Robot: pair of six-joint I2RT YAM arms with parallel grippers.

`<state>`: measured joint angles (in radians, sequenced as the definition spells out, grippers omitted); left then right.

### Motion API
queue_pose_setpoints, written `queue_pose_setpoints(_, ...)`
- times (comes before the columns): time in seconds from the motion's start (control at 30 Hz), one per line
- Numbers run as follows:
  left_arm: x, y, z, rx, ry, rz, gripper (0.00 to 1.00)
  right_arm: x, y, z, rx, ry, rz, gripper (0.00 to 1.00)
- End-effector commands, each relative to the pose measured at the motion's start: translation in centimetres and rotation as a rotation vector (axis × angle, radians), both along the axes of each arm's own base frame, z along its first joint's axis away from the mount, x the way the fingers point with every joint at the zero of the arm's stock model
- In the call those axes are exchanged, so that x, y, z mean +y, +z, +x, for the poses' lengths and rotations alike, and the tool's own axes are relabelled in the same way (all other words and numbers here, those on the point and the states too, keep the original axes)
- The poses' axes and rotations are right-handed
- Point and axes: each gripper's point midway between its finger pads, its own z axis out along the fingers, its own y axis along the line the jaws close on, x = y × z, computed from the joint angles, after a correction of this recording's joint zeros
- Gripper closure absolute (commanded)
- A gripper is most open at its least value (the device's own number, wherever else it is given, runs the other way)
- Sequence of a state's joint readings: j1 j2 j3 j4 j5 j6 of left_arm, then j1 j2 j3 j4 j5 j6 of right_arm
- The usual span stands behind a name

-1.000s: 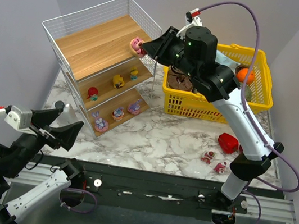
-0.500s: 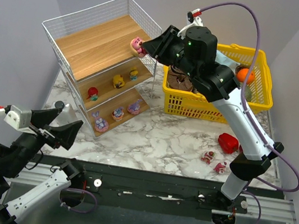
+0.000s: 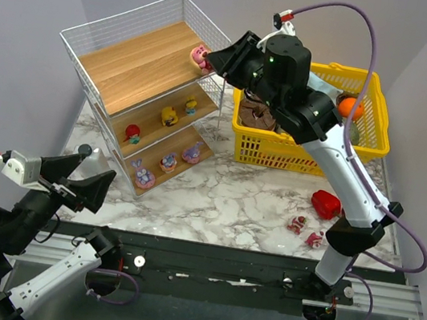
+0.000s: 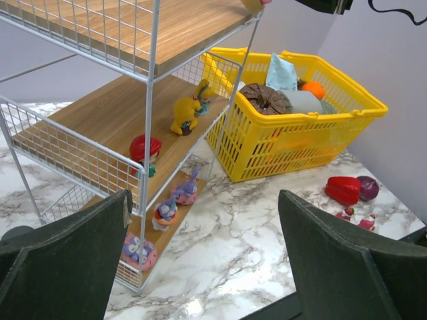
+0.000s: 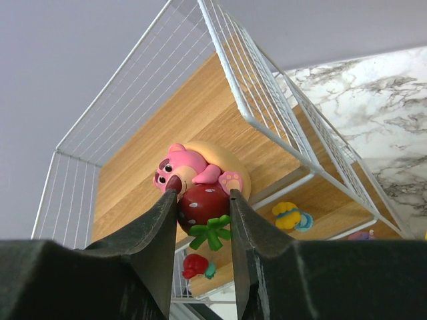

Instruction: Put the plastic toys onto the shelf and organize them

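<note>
Toy [image 5: 199, 179], glossy pink bear-on-strawberry, pinched in right gripper [image 5: 202, 197] over wood-boarded wire shelf [image 3: 132, 59]; left gripper [image 4: 205, 197] splayed.

You have a yellow basket [image 3: 280, 150] at the back right of the marble surface [image 3: 247, 202]. In it lie an orange [image 4: 312, 89], a brown ridged round thing [image 4: 262, 99] and a pale blue packet [image 4: 280, 72]. Nearer you, a red pepper [image 4: 344, 189] sits just beside a dark purple ball [image 4: 367, 187].

Glossy plastic toy [image 5: 195, 175], wood-board shelf [image 3: 131, 62]
</note>
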<state>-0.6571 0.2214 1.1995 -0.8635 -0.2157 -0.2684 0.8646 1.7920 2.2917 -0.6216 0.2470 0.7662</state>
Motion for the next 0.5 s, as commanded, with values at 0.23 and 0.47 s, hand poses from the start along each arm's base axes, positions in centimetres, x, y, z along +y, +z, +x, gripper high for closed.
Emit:
queue_pose_setpoints(0.23, 0.9, 0.1, -0.3, -0.015, 0.029, 0.002, 0.01, 0.8, 0.4, 1.8, -0.054, -0.031, -0.018, 0.56)
queue_pose_setpoints(0.47, 1.1, 0.1, -0.4, -0.017, 0.032, 0.002, 0.01, 0.5, 0.5, 1.9, -0.05, -0.046, -0.009, 0.49)
